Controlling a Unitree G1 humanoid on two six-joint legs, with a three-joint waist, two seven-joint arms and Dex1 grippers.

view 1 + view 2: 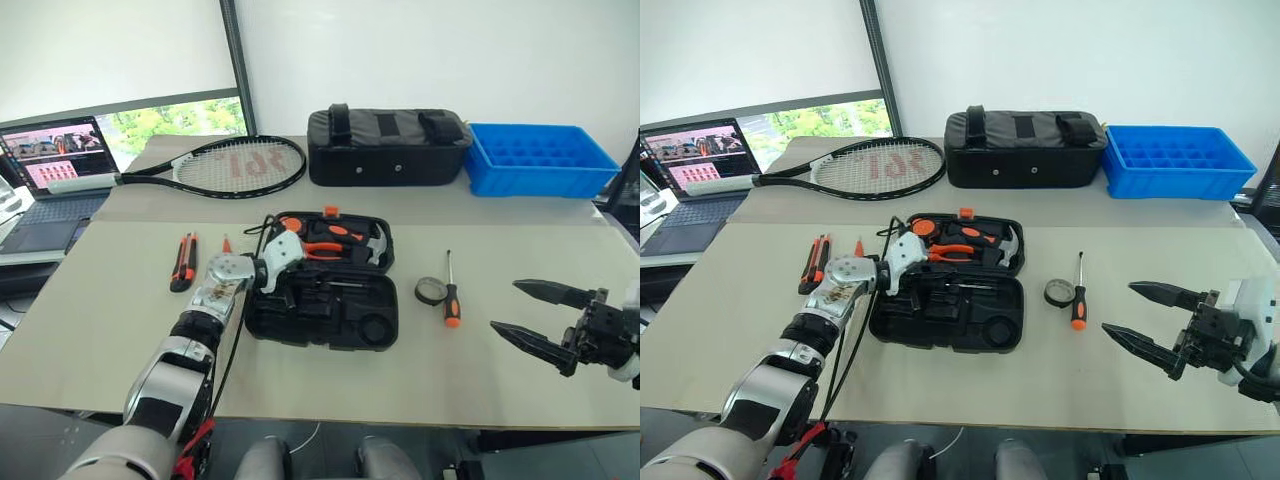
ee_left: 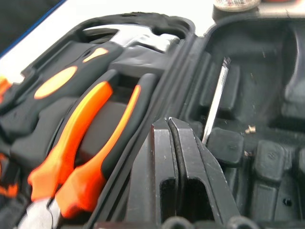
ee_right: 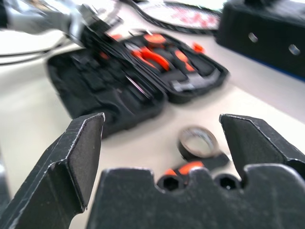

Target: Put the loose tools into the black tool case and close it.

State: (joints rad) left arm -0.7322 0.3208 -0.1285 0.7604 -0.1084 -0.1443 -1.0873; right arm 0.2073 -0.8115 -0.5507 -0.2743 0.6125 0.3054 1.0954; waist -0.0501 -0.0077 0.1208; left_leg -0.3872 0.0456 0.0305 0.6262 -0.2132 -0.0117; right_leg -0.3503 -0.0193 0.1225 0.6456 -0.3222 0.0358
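Your worktop (image 1: 120, 330) fills the head view, and I give clock directions from the black tool case (image 1: 322, 312), which lies open flat near its middle. At about 11 o'clock, on the far strip, lies a tennis racket (image 1: 235, 166). At 12 o'clock sits a black fabric bag (image 1: 388, 147), with a blue plastic tray (image 1: 540, 159) at 2 o'clock just beside the bag.

In the case's far half you can see orange-handled pliers (image 2: 90, 148) and a hammer (image 1: 372, 245) seated in their recesses.

Your left gripper (image 2: 183, 171) reaches in from 9 o'clock over the middle of the case, fingers pressed together. A thin steel screwdriver shaft (image 2: 215, 102) runs out from beside their tips across the near half's recesses; it is not pinched.

Your right gripper (image 1: 528, 312) hovers at 3 o'clock, well apart from the case, jaws spread wide with nothing between them.

At 9 o'clock lies the utility knife (image 1: 183, 261), and just beside it the small orange tester screwdriver (image 1: 226, 244). Between the case and your right gripper lie a black-and-orange screwdriver (image 1: 451, 293) and, touching it, the tape roll (image 1: 431, 291).
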